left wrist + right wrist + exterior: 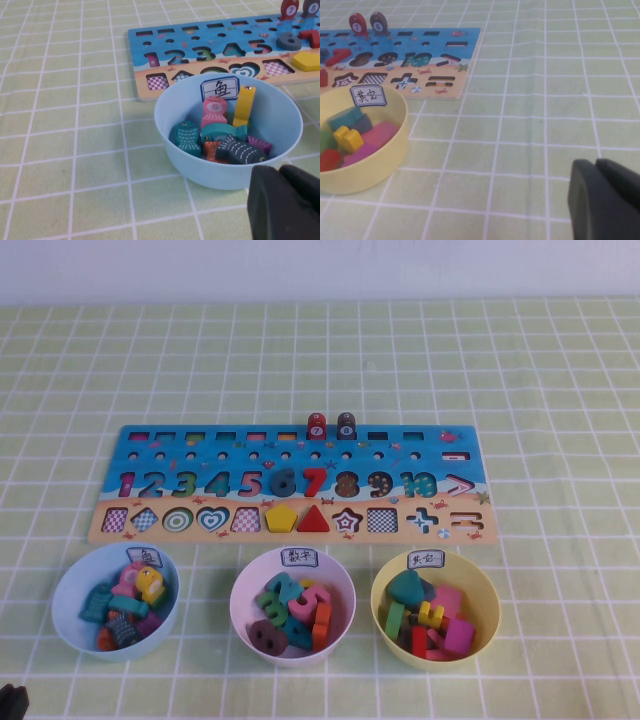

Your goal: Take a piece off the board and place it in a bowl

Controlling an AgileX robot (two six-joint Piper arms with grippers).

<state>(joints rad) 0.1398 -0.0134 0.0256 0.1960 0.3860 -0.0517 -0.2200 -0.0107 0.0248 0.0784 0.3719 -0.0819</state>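
Note:
The dark brown piece marked 8 [346, 425] stands upright in the board's [150, 455] top row, next to the red piece marked 7 [317, 426]. It also shows in the right wrist view [378, 23] and at the edge of the left wrist view [311, 7]. The light blue bowl [70, 625] with a white label sits front left and holds several fish pieces; it also shows in the left wrist view [175, 165]. My left gripper [280, 172] is shut and empty, raised beside that bowl. My right gripper [597, 167] is shut and empty over bare tablecloth, right of the yellow bowl.
A pale pink-white bowl [243, 625] of number pieces sits front centre. A yellow bowl [480, 635] of shape pieces sits front right, also in the right wrist view [380, 165]. A green checked cloth [560, 440] covers the table.

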